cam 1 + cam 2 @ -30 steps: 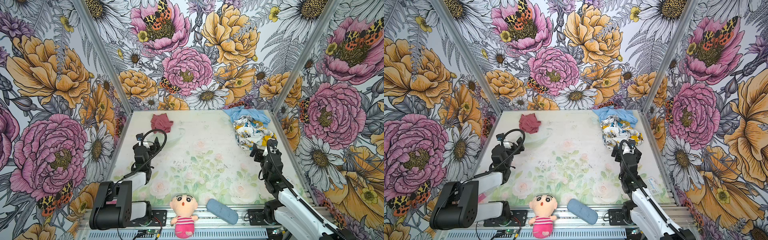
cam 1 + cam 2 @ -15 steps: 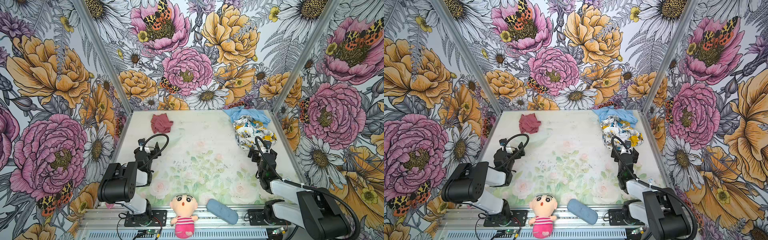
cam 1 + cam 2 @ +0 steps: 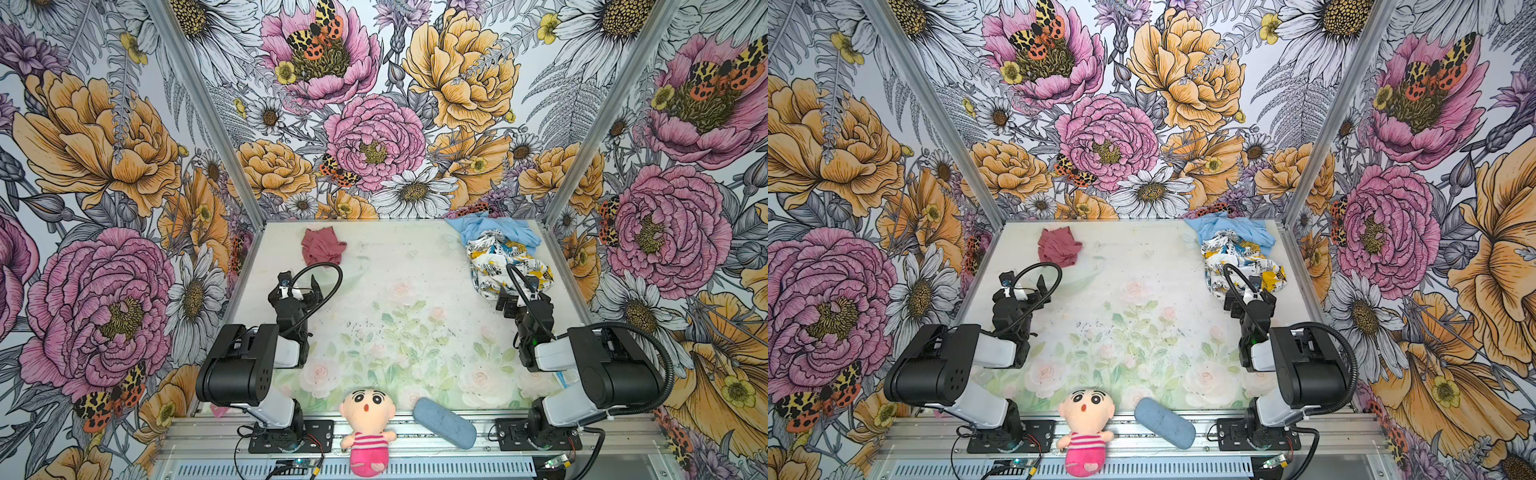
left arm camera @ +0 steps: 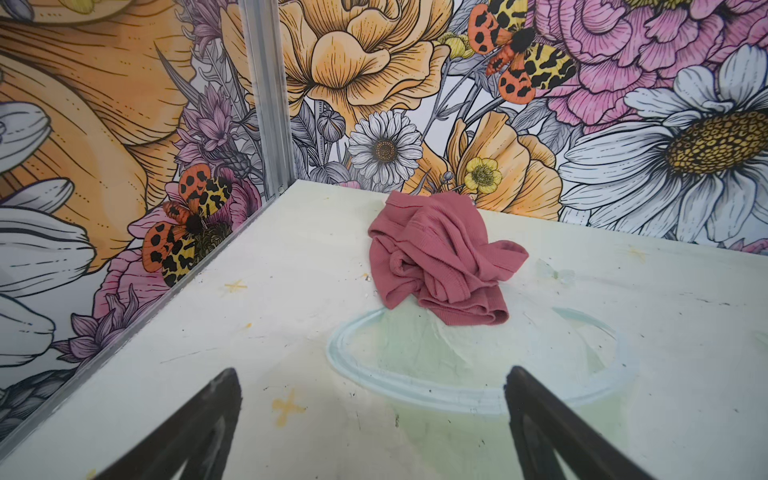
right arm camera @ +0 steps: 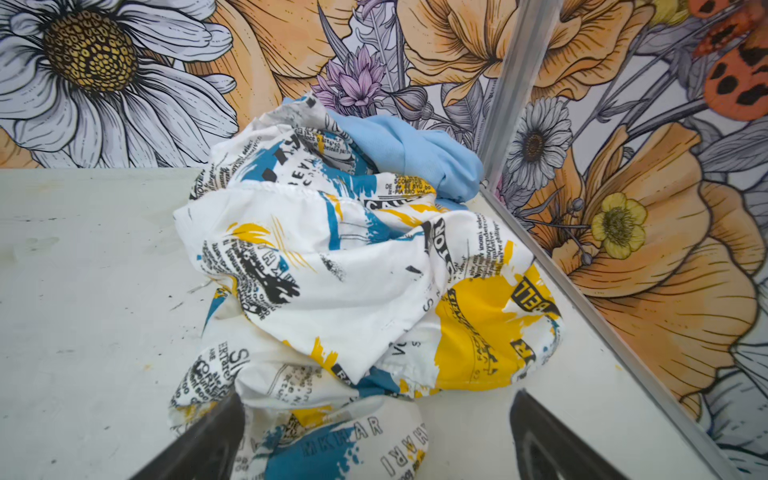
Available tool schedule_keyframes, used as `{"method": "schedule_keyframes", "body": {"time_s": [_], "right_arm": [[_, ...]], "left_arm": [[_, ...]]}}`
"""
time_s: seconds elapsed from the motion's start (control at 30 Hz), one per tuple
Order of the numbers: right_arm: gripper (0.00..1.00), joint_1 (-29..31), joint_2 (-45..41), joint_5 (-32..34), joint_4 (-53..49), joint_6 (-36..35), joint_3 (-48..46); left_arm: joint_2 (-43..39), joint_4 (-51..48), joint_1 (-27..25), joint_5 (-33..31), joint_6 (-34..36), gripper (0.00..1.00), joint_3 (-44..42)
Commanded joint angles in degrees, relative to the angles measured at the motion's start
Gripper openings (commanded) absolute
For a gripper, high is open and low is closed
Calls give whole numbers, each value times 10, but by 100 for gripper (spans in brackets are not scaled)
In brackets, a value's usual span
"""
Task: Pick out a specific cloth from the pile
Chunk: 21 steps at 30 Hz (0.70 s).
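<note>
The cloth point(image 4: 440, 257) is a matt dusty-rose knit with fine ribs, soft and crumpled. In the pile point(image 5: 353, 270), the printed cloth point(image 5: 332, 299) looks thin and smooth, and the light blue cloth point(image 5: 415, 153) looks soft and matt. The desk point(image 4: 291, 257) has a matt, painted, scuffed top. The corner post point(image 4: 266, 95) is dull metal. The doll point(image 3: 365, 419) is plush. The left pincer point(image 4: 372, 370) and right pincer point(image 5: 378, 392) look like matt black plastic.
</note>
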Motion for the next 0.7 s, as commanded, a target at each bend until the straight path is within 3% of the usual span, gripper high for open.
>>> {"method": "schedule_keyframes", "body": {"time_s": [0.0,0.57,0.6,0.67], "right_arm": [[99,-3,-4,-56,-55,-9,57],[100,-2,-2,-51,-47,-8,53],[100,-4,-3,-43,-34,-2,44],[99,-8,-2,35,44,30,5]], "left_arm": [[-7,-42,-2,-18,11,99,22],[-7,-72,-9,-24,19,99,38],[-6,-70,-9,-25,19,99,38],[-6,-59,-13,-43,19,99,32]]}}
